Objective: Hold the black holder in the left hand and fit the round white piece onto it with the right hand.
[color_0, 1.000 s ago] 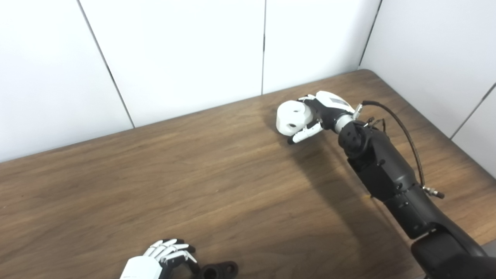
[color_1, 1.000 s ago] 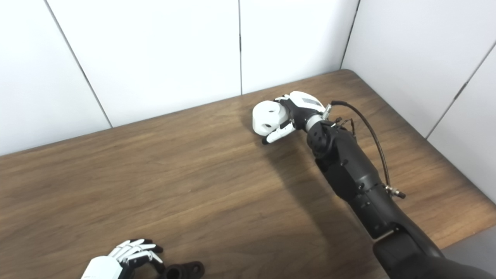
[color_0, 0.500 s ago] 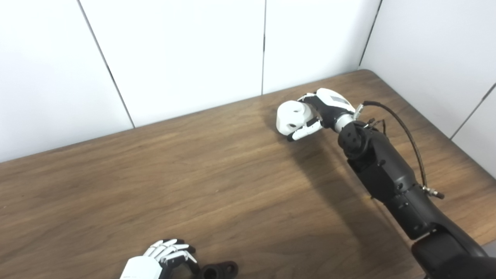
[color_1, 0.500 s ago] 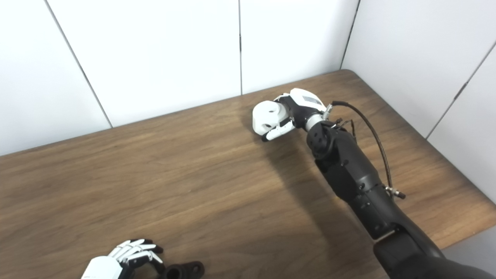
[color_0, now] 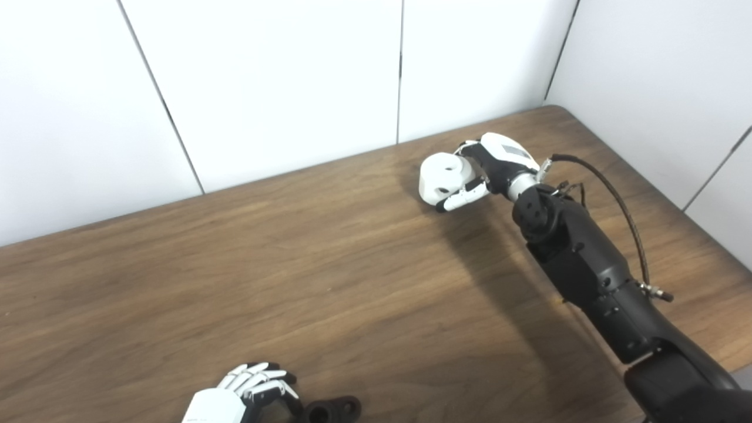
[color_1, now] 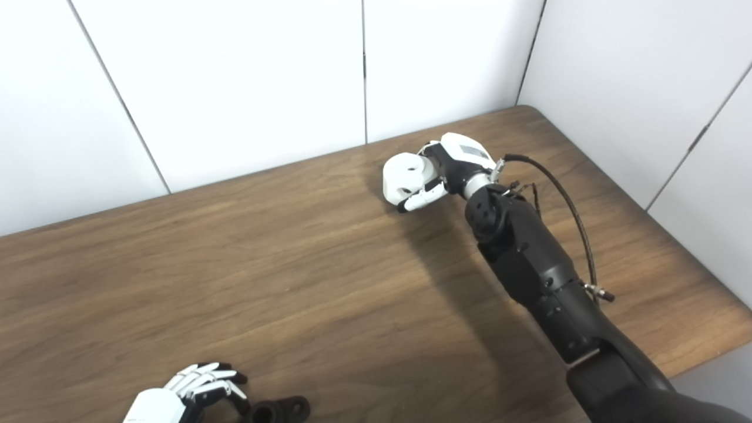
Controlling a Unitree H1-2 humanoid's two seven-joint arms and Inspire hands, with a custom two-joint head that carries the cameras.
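Wood-grain surface in the left eye view, dark brown and matte, with smooth white wall panels along its far edge and right side. Right hand sits near the far right corner, fingers wrapped around the round white piece, a chunky smooth plastic drum with a hole in its face. Left hand is low at the near edge, fingers curled, and the black holder sits just to the right of them, a dark lump with round bores. Can't tell if those fingers actually grip it or just touch it. Lots of bare wood between the two hands.

Right eye view, same deal: right hand clenched on the white piece, black ribbed cable looping off the wrist. Left hand half cut off by the bottom edge, holder just right of its fingertips, grip unclear here too.
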